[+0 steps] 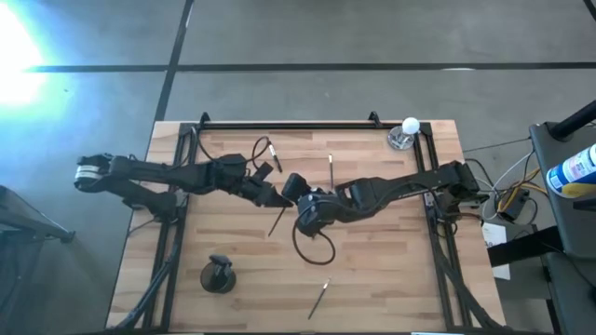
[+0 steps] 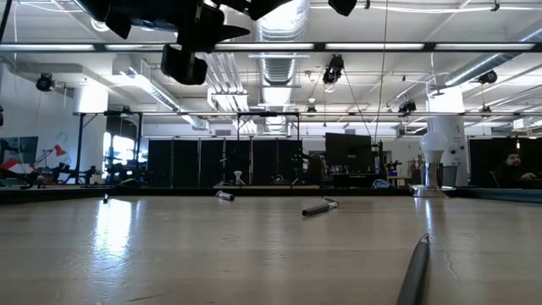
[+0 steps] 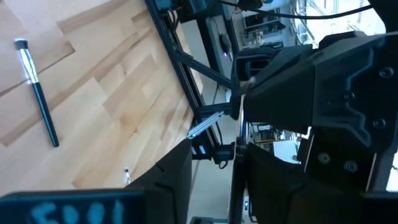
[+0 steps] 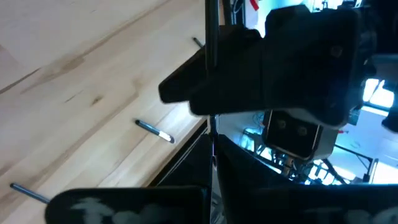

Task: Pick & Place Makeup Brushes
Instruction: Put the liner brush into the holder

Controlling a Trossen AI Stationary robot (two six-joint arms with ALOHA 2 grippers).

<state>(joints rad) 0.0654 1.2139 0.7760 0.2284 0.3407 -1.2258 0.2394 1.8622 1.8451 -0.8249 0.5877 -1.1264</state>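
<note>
Above the table's middle my two grippers meet. My right gripper [image 1: 292,189] [image 4: 211,167] is shut on a thin dark makeup brush [image 1: 277,221] [image 3: 237,124]. My left gripper [image 1: 273,194] [image 3: 214,165] is open, with one finger on each side of the same brush. Other makeup brushes lie flat on the wood: one right of centre [image 1: 331,170], one toward the far side [image 1: 273,152], and one by the near edge [image 1: 319,296] [image 2: 415,271]. My left wrist view also shows a brush with a silver ferrule [image 3: 37,93]. My right gripper pinches the brush's thin handle [image 4: 212,140] between its two fingers, which lie across it. The brush is lifted clear of the table, and its free end [image 1: 272,231] sticks out toward the near edge. My left gripper: whether a finger touches the handle cannot be told.
A dark round cup [image 1: 219,276] stands near the near left corner. A white ball on a clear stand [image 1: 407,133] [image 2: 434,148] sits at the far right corner. A black frame [image 1: 279,127] runs along the far edge and both sides. A cable loop [image 1: 315,244] hangs under my right arm.
</note>
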